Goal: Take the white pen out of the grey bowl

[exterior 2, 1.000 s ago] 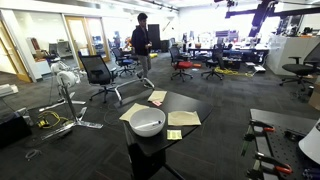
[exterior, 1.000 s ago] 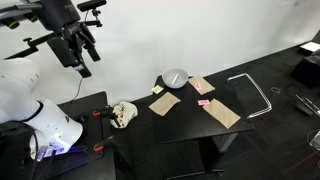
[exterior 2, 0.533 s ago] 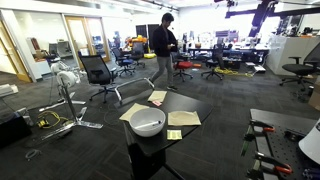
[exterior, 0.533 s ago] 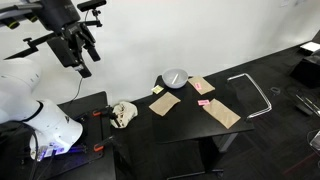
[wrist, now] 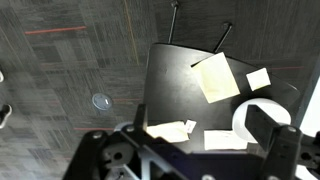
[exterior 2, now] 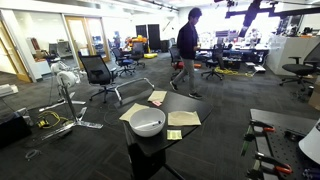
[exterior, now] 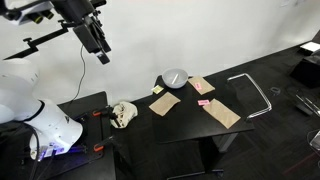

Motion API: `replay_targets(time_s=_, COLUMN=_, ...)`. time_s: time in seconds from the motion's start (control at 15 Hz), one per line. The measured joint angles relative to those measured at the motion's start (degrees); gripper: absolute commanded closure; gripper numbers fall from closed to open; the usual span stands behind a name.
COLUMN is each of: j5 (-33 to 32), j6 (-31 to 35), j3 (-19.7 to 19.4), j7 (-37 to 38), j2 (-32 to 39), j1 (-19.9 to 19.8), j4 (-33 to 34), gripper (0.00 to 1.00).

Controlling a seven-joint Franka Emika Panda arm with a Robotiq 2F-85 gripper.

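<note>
The grey bowl (exterior: 175, 77) stands at the far edge of a small black table (exterior: 190, 125); it also shows in the other exterior view (exterior 2: 148, 122). In the wrist view its pale rim (wrist: 248, 110) is partly hidden behind one finger (wrist: 272, 132). A white pen shows in the bowl in both exterior views. My gripper (exterior: 101, 55) hangs high in the air, well off to the side of the table, open and empty. It also shows at the top of the other exterior view (exterior 2: 241, 17) and in the wrist view (wrist: 190, 150).
Brown paper pieces (exterior: 165, 103) (exterior: 222, 112) and small sticky notes (exterior: 204, 102) lie around the bowl. A crumpled pale object (exterior: 123, 113) sits on the floor by the wall. A metal frame (exterior: 255, 95) stands beyond the table. A person (exterior 2: 187, 52) walks past office chairs (exterior 2: 97, 72).
My gripper has swung toward the table side. The person in the background has walked further along. The bowl and papers have not moved.
</note>
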Motion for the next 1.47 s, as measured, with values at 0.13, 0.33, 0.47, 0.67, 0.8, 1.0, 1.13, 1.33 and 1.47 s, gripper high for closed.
replay_targets(time_s=0.13, j5=0.0, j6=2.9, j3=0.9, j7=-1.0, j2=1.8, j1=2.6, j4=0.2, gripper=0.00)
replay_targets(time_s=0.33, j5=0.2, j6=8.1, j3=1.9, j7=-3.8, j2=5.2, j1=6.3, j4=0.6, gripper=0.00)
replay_targets(time_s=0.47, j5=1.0, j6=12.2, j3=2.0, j7=-6.4, j2=7.6, j1=8.7, j4=0.8, gripper=0.00)
replay_targets(time_s=0.67, j5=1.7, j6=16.8, j3=2.0, j7=-10.9, j2=11.6, j1=12.1, j4=1.7, gripper=0.00)
replay_targets(time_s=0.8, j5=2.6, j6=18.0, j3=2.0, j7=-14.2, j2=14.6, j1=14.0, j4=3.0, gripper=0.00)
replay_targets(time_s=1.0, j5=3.9, j6=18.0, j3=1.9, j7=-19.7, j2=19.4, j1=16.3, j4=5.8, gripper=0.00)
replay_targets(time_s=1.13, j5=4.7, j6=18.0, j3=1.9, j7=-23.3, j2=22.5, j1=17.3, j4=7.6, gripper=0.00)
replay_targets(time_s=1.33, j5=5.3, j6=18.0, j3=2.0, j7=-27.4, j2=26.5, j1=18.3, j4=9.9, gripper=0.00)
replay_targets(time_s=1.47, j5=5.4, j6=18.0, j3=2.0, j7=-28.2, j2=28.2, j1=18.6, j4=10.9, gripper=0.00)
